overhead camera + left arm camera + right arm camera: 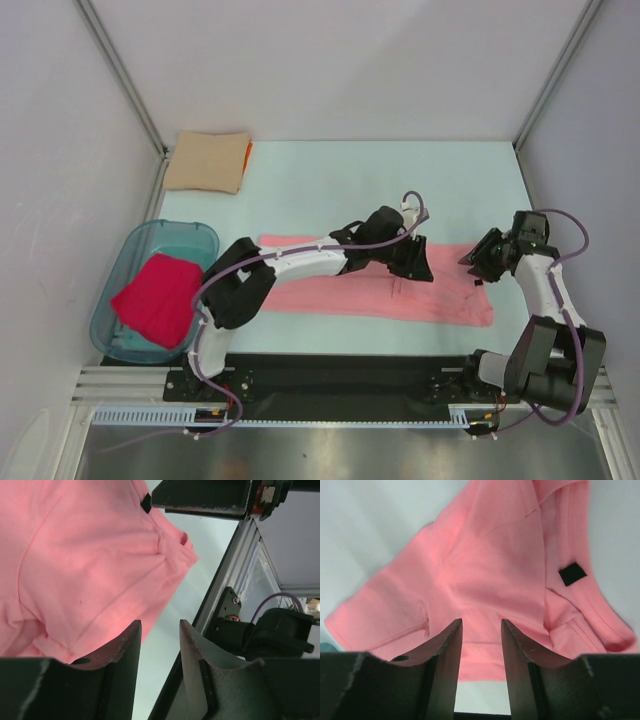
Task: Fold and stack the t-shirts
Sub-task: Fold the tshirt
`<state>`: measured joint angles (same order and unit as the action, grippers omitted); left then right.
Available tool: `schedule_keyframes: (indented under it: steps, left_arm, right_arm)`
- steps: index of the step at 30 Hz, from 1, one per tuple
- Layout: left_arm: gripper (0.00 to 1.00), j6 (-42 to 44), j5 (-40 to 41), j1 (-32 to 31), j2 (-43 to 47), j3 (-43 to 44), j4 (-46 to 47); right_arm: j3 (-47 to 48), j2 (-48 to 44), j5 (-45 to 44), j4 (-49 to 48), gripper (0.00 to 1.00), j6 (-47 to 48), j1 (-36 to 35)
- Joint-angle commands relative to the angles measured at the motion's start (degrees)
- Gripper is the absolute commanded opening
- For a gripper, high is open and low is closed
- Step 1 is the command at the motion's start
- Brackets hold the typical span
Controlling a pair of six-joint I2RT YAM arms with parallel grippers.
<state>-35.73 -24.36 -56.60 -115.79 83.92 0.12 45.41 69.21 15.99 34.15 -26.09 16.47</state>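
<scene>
Left gripper (pixel 159 645): fingers parted, nothing between, over the salmon-pink shirt's (pixel 320 295) edge.
Right gripper (pixel 481 645): fingers parted above the same shirt, near its dark label (pixel 572 573).
Salmon-pink shirt: laid out across the table (pixel 400 180).
Tan shirt (pixel 205 160): folded, far-left corner.
Crimson shirt (pixel 157 297): in the teal tub (pixel 190 232).

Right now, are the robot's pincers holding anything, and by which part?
Nothing is held. The left pincer and the right pincer are both open over the pink shirt, with no cloth between their fingers.
</scene>
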Motion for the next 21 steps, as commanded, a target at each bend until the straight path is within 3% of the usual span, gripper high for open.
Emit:
schedule_keyframes:
  steps: [1, 9, 15, 19, 21]
  left_arm:
    - [0.41, 0.92, -0.6, 0.26, -4.26, 4.14, 0.32]
    - [0.4, 1.09, -0.78, 0.26, -6.2, -0.68, -0.38]
    - [0.43, 3.98, 1.41, 0.52, 0.27, -3.32, -2.05]
    - [0.47, 6.02, 2.39, 2.62, 7.83, -6.91, -4.69]
    - [0.47, 6.28, 1.95, 4.55, 11.36, -9.2, -4.78]
  right_arm:
    - [-0.66, 2.85, 2.91, -4.97, 0.42, -2.12, -1.09]
    - [-9.28, 1.02, -5.34, -4.62, 0.4, -4.94, -0.83]
    - [-3.16, 2.16, -10.0, -5.06, 0.44, -1.88, 1.46]
    - [0.63, 4.26, -12.3, -7.85, 0.76, 1.12, 1.46]
    - [1.35, 6.97, -12.21, -9.88, 0.81, 2.79, 1.46]
